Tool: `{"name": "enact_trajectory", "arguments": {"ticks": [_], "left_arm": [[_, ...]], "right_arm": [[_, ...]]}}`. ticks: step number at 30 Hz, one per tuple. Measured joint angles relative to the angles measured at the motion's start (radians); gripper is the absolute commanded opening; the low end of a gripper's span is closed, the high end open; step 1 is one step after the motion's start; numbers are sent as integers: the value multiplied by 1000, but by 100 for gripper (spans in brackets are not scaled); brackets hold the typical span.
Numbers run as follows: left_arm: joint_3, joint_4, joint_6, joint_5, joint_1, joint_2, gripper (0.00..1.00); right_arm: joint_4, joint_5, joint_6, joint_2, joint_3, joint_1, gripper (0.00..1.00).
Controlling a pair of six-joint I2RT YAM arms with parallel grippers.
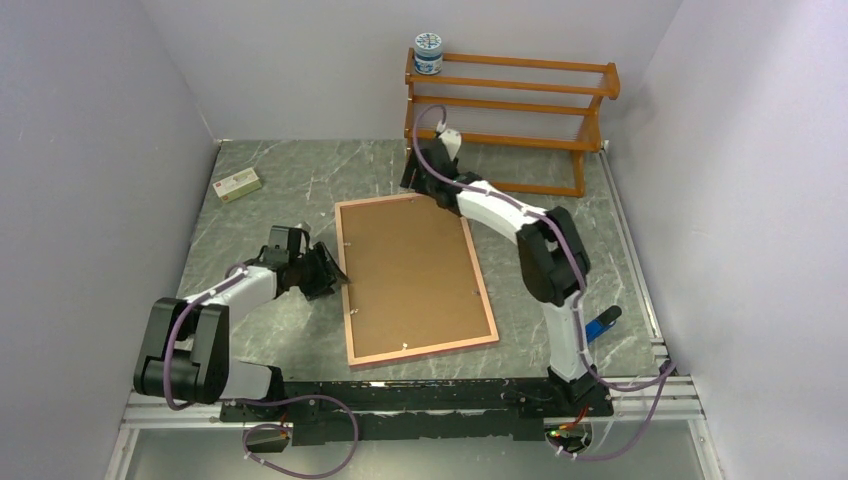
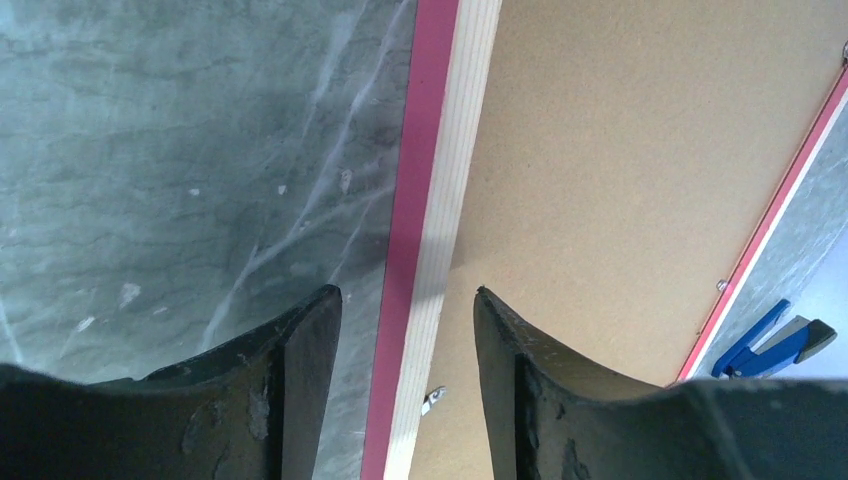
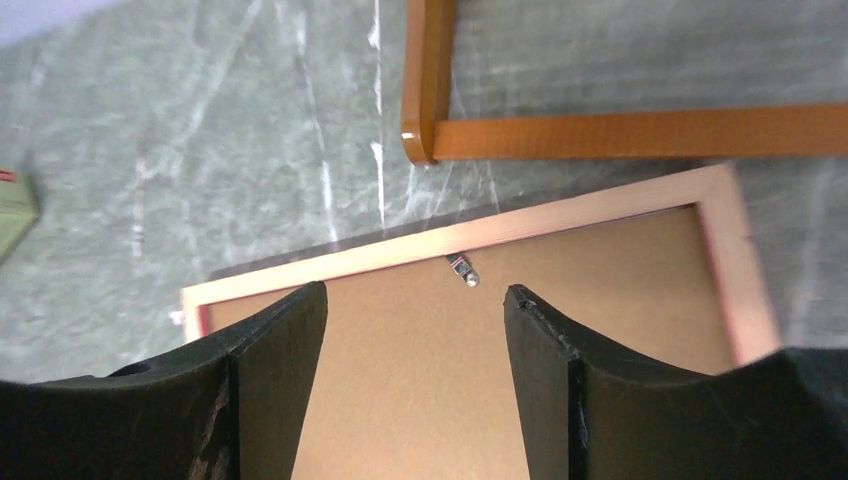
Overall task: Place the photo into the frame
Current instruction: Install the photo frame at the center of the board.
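The frame point(image 1: 425, 352) lies face down in the middle of the table, its pale wood back up and a pink edge showing. The brown fibreboard panel point(image 1: 410, 275) fills it. The photo is hidden. My left gripper point(image 1: 335, 270) is open at the frame's left rail; in the left wrist view point(image 2: 408, 292) its jaws stand either side of the rail point(image 2: 435, 180) without touching it. My right gripper point(image 1: 412, 185) is open over the frame's far edge; in the right wrist view point(image 3: 415, 290) its jaws hang above the panel point(image 3: 420, 400), near a metal tab point(image 3: 461, 270).
An orange-brown wooden rack point(image 1: 510, 110) stands at the back right, just behind the frame's far edge, with a blue-lidded jar point(image 1: 428, 53) on top. A small green box point(image 1: 238, 184) lies at the back left. A blue clamp point(image 1: 601, 325) lies right of the frame.
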Motion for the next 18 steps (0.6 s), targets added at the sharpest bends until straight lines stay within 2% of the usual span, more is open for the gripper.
{"name": "enact_trajectory", "arguments": {"ticks": [9, 18], "left_arm": [[-1, -33, -2, -26, 0, -61, 62], [-27, -27, -8, -26, 0, -63, 60]], "right_arm": [[-134, -23, -96, -343, -167, -109, 72], [-303, -16, -184, -395, -420, -145, 71]]}}
